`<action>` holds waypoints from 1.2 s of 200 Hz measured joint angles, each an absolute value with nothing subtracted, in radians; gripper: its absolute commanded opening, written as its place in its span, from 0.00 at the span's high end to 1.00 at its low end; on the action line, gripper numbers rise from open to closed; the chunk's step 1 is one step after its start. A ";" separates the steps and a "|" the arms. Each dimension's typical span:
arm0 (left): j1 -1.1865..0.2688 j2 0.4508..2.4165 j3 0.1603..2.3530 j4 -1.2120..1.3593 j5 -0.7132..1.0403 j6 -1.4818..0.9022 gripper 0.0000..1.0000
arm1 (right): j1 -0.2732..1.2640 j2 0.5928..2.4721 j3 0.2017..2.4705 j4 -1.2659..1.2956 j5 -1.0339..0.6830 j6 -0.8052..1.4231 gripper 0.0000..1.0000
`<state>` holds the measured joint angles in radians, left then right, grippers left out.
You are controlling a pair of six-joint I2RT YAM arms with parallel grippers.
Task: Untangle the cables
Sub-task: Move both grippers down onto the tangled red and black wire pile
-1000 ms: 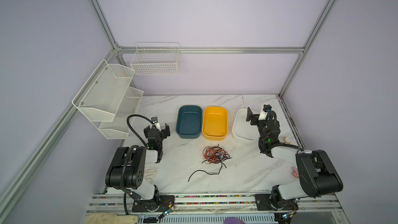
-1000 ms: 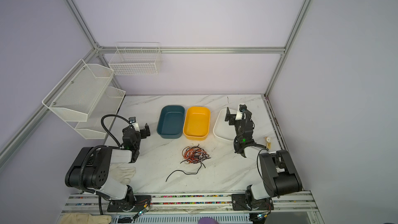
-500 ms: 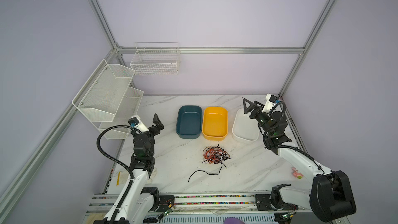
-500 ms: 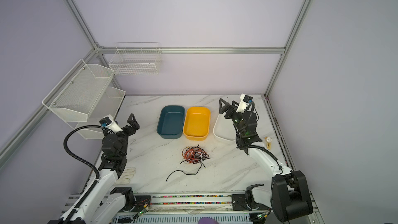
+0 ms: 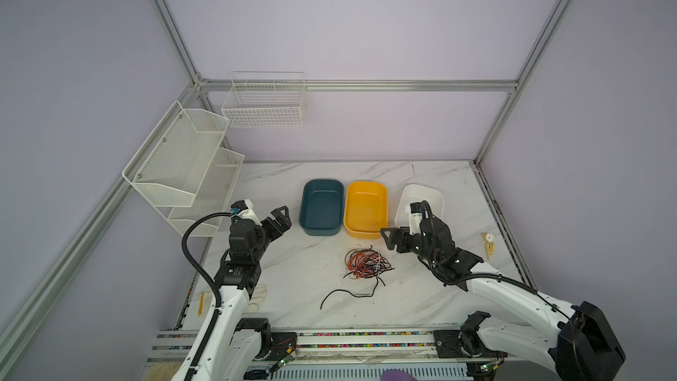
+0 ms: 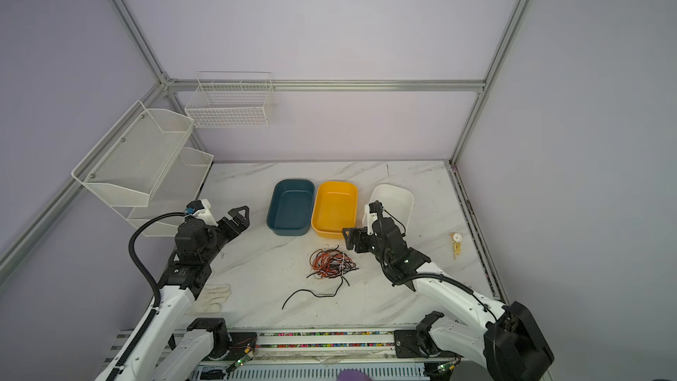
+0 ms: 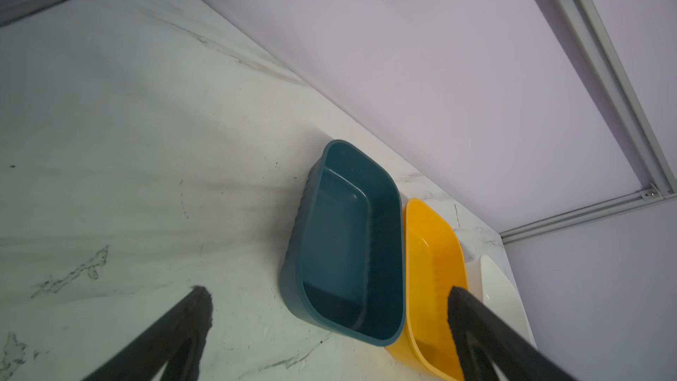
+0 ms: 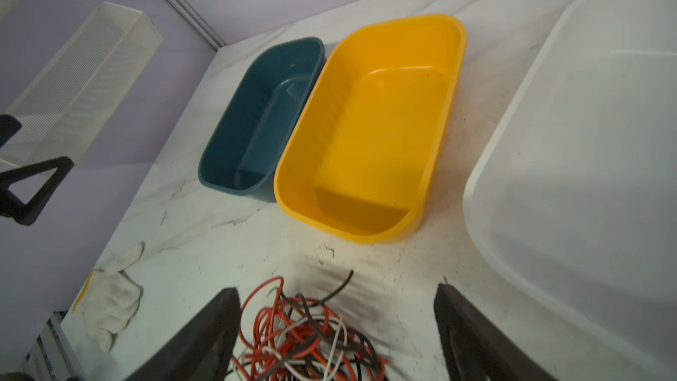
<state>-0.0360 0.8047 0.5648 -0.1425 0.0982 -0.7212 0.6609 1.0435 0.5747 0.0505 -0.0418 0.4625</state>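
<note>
Both top views: cables [image 5: 366, 263] one knotted heap on table [image 5: 293, 280], black strand [image 5: 357, 294] trailing out — nothing separated. Left wrist: left end effector [image 7: 328, 295] apart, empty. Right wrist: right end effector [image 8: 335, 293] apart, near heap — untangling all ahead.

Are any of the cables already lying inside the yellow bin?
No, the yellow bin is empty in the right wrist view, and the cables lie tangled outside it.

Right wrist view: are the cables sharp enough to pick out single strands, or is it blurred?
Right wrist view: the cables are smeared and soft, strands running together; the yellow bin is sharper, with a thin glare streak. Both top views: the cables are small but crisp, evenly lit.
</note>
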 measured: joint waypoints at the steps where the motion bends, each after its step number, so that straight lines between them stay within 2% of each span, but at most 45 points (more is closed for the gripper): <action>1: -0.038 0.805 0.565 -0.146 0.099 -0.721 0.00 | 0.662 1.040 0.574 0.047 -0.041 0.463 0.18; 33: -0.185 0.826 0.577 -0.259 0.078 -0.712 0.00 | 0.717 0.910 0.530 -0.065 -0.006 0.512 0.28; 72: -0.341 0.915 0.636 -0.377 0.008 -0.712 0.00 | 0.791 0.859 0.440 -0.066 0.021 0.607 0.42; 134: -0.436 1.006 0.641 -0.463 -0.022 -0.714 0.00 | 0.964 1.037 0.436 -0.034 0.110 0.698 0.44; 168: -0.471 1.026 0.641 -0.475 -0.027 -0.714 0.00 | 0.978 1.118 0.488 -0.042 0.194 0.701 0.46; 240: -0.557 1.117 0.649 -0.481 -0.035 -0.714 0.01 | 0.981 1.157 0.572 -0.089 0.337 0.688 0.52</action>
<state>-0.5571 1.1168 0.6495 -0.4808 -0.0353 -0.7136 0.9813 1.1572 0.5720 -0.0891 0.3367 0.6880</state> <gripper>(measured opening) 0.994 0.478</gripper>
